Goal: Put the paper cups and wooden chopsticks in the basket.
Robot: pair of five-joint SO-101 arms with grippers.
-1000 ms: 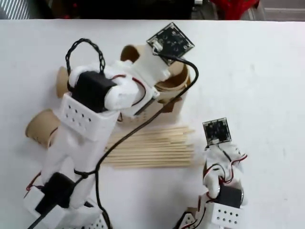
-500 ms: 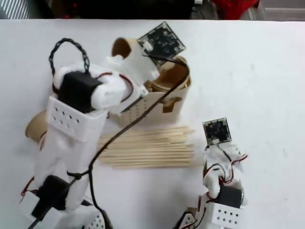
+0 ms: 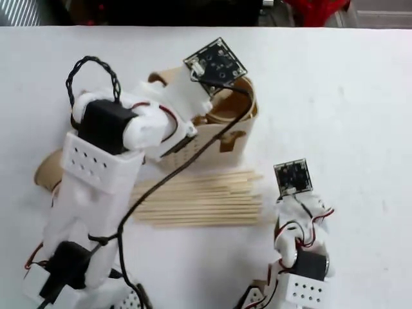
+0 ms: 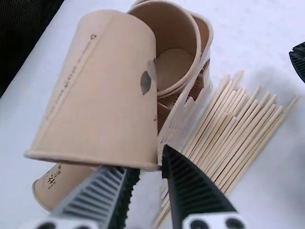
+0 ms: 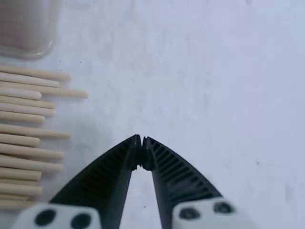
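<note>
While the left pincer (image 4: pixel 147 164) is nipped tight on the rim of a paper cup (image 4: pixel 95 90), tilted just above the basket (image 3: pixel 232 154), the base should probably be lined up over the nested cups (image 4: pixel 174 57), lowered squarely, then released. I count more than three cups: one held, others in the basket, and two lying on the surface (image 3: pixel 335 96). The wooden chopsticks (image 3: pixel 206 198) form one sheaf, too packed to count. The right pincer (image 5: pixel 142 152) sits closed and empty beside their tips.

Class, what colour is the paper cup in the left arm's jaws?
The paper cup is light brown; see the left wrist view.
</note>
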